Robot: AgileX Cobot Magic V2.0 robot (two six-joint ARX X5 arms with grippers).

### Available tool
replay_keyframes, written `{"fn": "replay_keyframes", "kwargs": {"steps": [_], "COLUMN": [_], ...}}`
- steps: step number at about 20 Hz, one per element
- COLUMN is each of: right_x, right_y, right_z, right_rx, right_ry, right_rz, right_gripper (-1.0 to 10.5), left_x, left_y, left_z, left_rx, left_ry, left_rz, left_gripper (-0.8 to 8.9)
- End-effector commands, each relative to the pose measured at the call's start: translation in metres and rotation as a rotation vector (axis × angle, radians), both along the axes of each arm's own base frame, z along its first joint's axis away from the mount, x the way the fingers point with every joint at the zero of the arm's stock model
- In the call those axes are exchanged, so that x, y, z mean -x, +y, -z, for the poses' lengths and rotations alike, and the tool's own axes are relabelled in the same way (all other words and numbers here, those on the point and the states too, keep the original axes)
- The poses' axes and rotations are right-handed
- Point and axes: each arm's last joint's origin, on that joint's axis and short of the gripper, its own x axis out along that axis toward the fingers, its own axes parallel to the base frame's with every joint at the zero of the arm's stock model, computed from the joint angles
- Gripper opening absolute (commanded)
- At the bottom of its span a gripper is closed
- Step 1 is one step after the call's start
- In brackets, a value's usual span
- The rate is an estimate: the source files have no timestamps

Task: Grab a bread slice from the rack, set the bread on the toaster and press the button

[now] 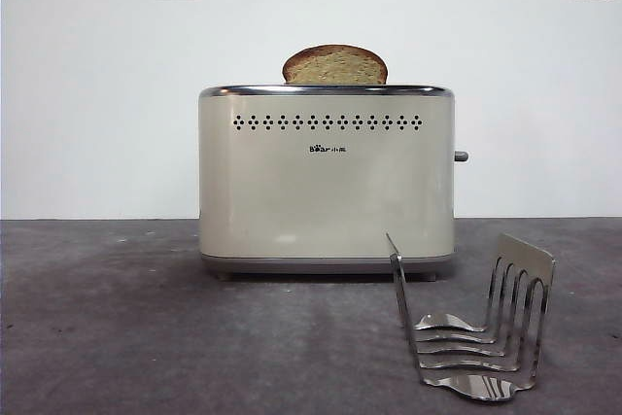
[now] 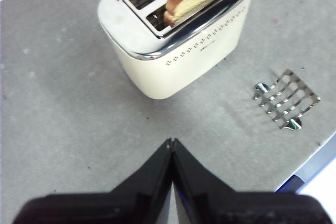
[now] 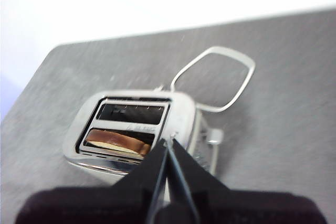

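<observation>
The bread (image 1: 334,66) stood in the toaster (image 1: 327,191), the rack (image 1: 474,323) empty, and both tools, left (image 2: 171,141) and right (image 3: 169,141), were clenched on nothing; the small stiff button (image 1: 461,155) likely wanted a downward press.

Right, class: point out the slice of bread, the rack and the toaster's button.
slice of bread (image 1: 335,66): front view, speckled face above the slot.
rack (image 1: 474,326): front view, curved wire dividers.
button (image 1: 461,156): front view, knob on the toaster's side.

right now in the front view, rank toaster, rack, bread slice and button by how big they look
1. toaster
2. rack, though it stands nearer the camera
3. slice of bread, only its top showing
4. button
</observation>
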Motion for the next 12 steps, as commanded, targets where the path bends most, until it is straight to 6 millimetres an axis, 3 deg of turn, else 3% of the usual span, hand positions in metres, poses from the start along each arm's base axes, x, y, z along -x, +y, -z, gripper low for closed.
{"fn": "replay_keyframes", "kwargs": {"steps": [1, 6, 9, 12], "right_x": [0.037, 0.084, 0.090, 0.084], "right_y": [-0.003, -0.008, -0.009, -0.010], "right_z": [-0.014, -0.015, -0.005, 0.007], "right_rx": [0.084, 0.229, 0.257, 0.302], "right_ry": [-0.081, -0.067, 0.058, 0.199], "right_rz": [0.063, 0.162, 0.174, 0.195], "right_gripper": [-0.1, 0.0, 0.0, 0.0], "left_x": [0.000, 0.000, -0.003, -0.006], "left_y": [0.000, 0.000, -0.002, -0.004], "left_z": [0.001, 0.001, 0.002, 0.003], "left_rx": [-0.011, -0.008, -0.013, -0.021], "left_ry": [-0.006, -0.004, 0.001, 0.010], "left_rz": [0.002, 0.004, 0.004, 0.004], "left_gripper": [-0.09, -0.08, -0.08, -0.08]}}
